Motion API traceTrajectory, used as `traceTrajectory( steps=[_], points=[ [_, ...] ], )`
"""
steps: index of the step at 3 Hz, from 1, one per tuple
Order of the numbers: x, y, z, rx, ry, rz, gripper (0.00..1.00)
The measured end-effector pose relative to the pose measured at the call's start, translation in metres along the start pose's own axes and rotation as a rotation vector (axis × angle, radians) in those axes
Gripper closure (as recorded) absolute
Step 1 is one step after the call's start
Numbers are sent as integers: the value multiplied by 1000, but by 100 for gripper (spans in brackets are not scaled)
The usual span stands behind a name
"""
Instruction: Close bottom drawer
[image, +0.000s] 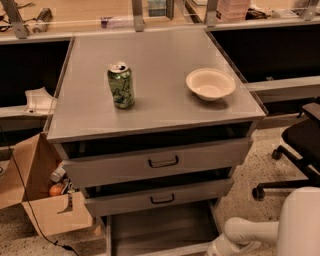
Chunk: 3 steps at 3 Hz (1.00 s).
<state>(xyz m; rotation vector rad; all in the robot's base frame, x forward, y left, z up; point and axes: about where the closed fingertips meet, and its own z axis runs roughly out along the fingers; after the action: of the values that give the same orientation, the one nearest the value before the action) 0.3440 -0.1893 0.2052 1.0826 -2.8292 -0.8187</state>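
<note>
Where the cabinet meets the lower edge of the view, you find the bottom drawer pulled far out. Its wide shallow tray lies open below the middle drawer, and its front runs along or past the bottom edge of the view. The tool sits low by the drawer's right front corner, just beside the tray's right wall. It ends the white arm that enters from the lower right. You cannot tell whether it is released or clenched.

Edges and room: the middle drawer and the top drawer each stand slightly ajar, with a dark gap above each front and a dark loop handle at centre. Left of the cabinet a cardboard box stands with its flaps open, close against the cabinet side, with an orange item inside. To the right a black office chair on castors stands near, and open speckled floor lies between it and the cabinet.

Labels: the green can stands upright on the left half of the tabletop. It carries pale markings you cannot read. The cream bowl sits upright on the right half, near the right edge and well apart from the can.

Surface: grey, matte and flat. Behind it you see dark shelf bays and a wooden bench with small clutter.
</note>
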Motion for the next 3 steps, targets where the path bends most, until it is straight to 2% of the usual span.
traceTrajectory(
  steps=[1,2,3],
  points=[
    [0,-12,23,-23,-15,27,100],
    [0,-12,23,-23,-15,27,100],
    [0,-12,23,-23,-15,27,85]
  ],
)
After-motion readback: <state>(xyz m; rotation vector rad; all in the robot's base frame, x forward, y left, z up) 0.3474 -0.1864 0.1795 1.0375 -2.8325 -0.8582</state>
